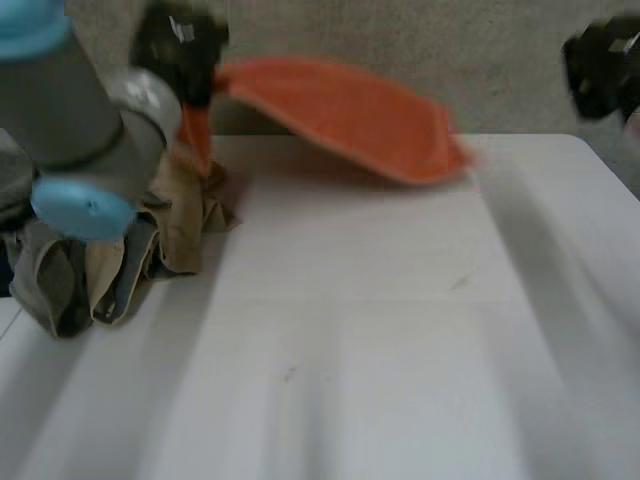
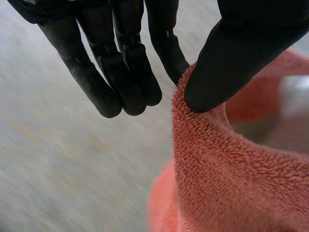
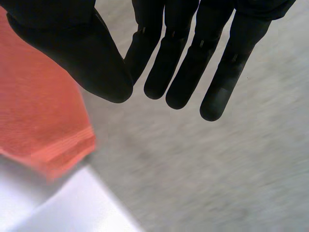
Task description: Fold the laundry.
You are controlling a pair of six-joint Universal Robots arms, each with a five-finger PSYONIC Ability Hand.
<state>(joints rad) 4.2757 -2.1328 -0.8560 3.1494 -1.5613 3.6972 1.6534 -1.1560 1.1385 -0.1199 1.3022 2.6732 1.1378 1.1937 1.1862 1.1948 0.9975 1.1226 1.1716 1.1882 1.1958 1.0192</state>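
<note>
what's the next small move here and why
Probably move the right hand to the free end of the orange towel and pinch it. The left hand pinches one end, holding the towel above the table, while the right hand's fingers are straight and apart from it.

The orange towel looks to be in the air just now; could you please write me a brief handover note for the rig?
The left robot hand pinches one end of the orange towel between thumb and finger, holding it up over the far side of the table.
The right robot hand is nearly closed with straight fingers, holding nothing, apart from the towel's free end.
A pile of unfolded clothes lies on the table beneath the left arm.
Done: no fold visible. Left: spread and fold the towel, then the pile.
</note>
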